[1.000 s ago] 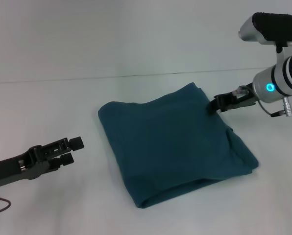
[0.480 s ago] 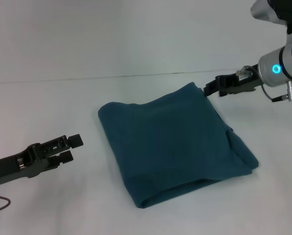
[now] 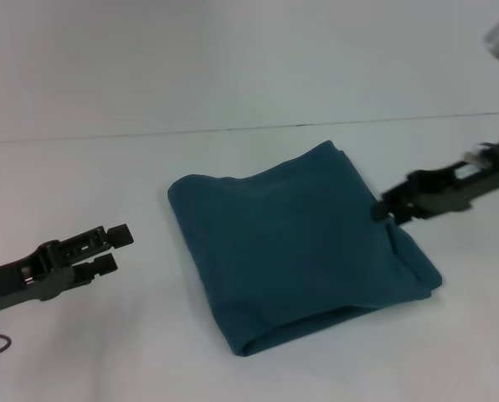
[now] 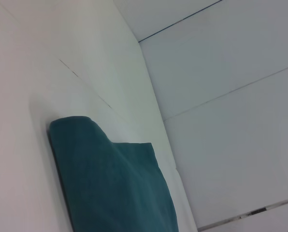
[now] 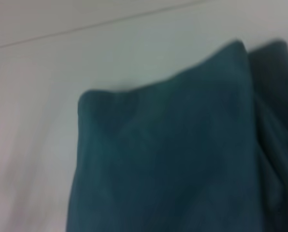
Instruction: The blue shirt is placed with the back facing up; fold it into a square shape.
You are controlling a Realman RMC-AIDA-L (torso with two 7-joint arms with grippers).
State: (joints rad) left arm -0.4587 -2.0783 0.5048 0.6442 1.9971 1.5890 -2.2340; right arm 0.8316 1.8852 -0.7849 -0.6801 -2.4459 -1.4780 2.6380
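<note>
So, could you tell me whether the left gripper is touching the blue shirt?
No, the left gripper hangs open over bare table, well apart from the blue shirt.

- One blue shirt (image 3: 295,247), folded, lay on the desk (image 3: 107,167).
- Two grippers were present: left gripper (image 3: 111,249), right gripper (image 3: 388,205).

The folded blue shirt (image 3: 298,249) lies on the table (image 3: 107,343), in the middle. The left gripper (image 3: 111,249) is left of it, well apart, over bare table. The right gripper (image 3: 389,205) is at the shirt's right edge, about midway along it.
</note>
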